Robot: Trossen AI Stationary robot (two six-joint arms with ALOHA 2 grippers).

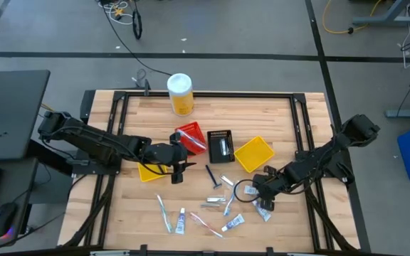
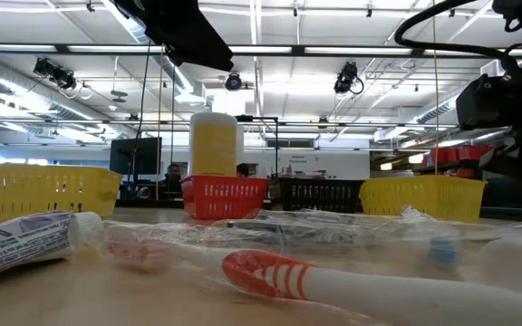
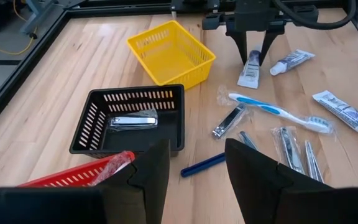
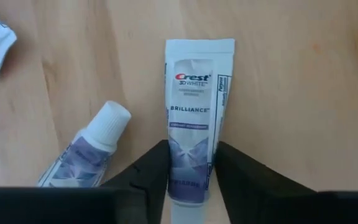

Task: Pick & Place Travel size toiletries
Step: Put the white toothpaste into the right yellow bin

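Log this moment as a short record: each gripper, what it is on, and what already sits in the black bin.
right gripper: down at the table, fingers on either side of the toothpaste tube
left gripper: open, empty, hanging by the red bin
black bin: holds a metal nail clipper
second tube: lying beside the first, untouched
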